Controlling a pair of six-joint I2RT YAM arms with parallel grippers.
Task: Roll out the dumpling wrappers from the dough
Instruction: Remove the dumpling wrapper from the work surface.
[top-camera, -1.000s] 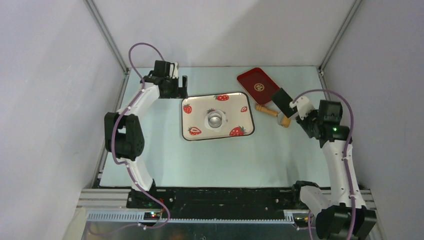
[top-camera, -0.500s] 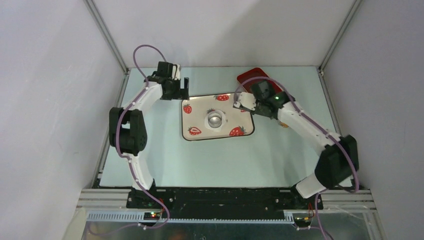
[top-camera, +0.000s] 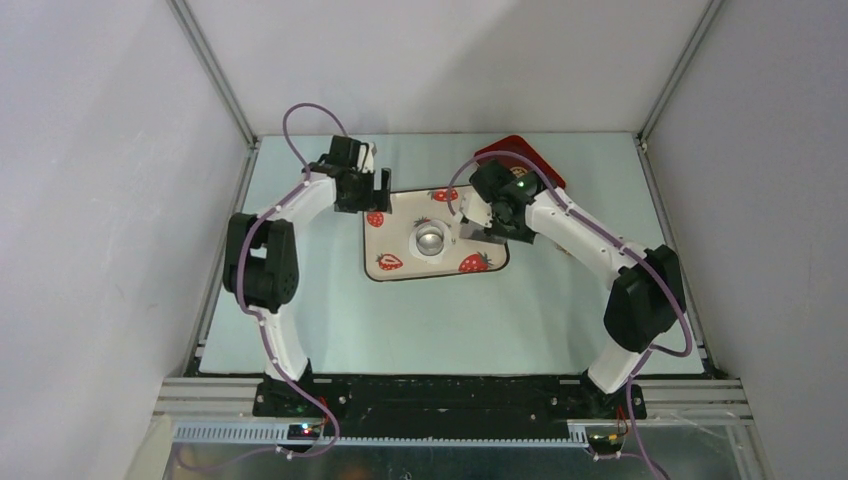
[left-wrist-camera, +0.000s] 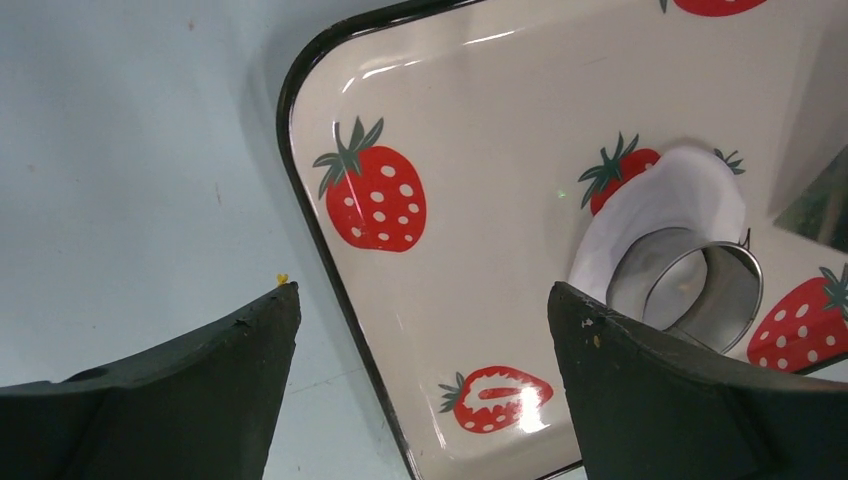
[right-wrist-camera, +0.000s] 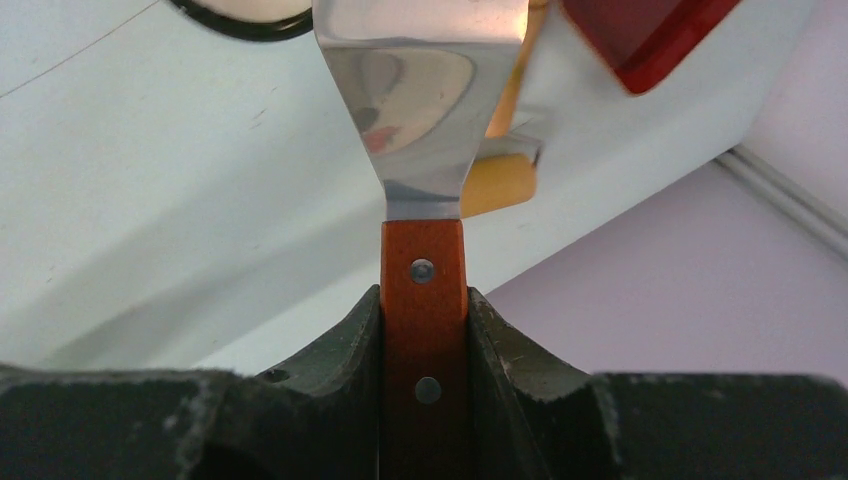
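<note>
On the strawberry-print tray (left-wrist-camera: 500, 120) lies one thin white dumpling wrapper (left-wrist-camera: 690, 185), with a silvery round cup (left-wrist-camera: 700, 290) standing on its near part. No lump of dough shows. My left gripper (left-wrist-camera: 422, 300) is open and empty, hovering over the tray's left edge (top-camera: 368, 195). My right gripper (right-wrist-camera: 424, 295) is shut on the wooden handle of a metal spatula (right-wrist-camera: 420, 90). From above, its blade (top-camera: 467, 234) hangs over the tray's right part, next to the cup (top-camera: 430, 240).
A dark red tray (top-camera: 515, 150) sits at the back right, partly under the right arm. In the right wrist view, a wooden rolling pin (right-wrist-camera: 500, 182) lies past the blade. Grey walls and frame posts close in the table on three sides.
The right arm swung left from the table's right side, carrying the spatula over the strawberry tray. The left gripper drifted slightly right toward the tray and stayed open.
</note>
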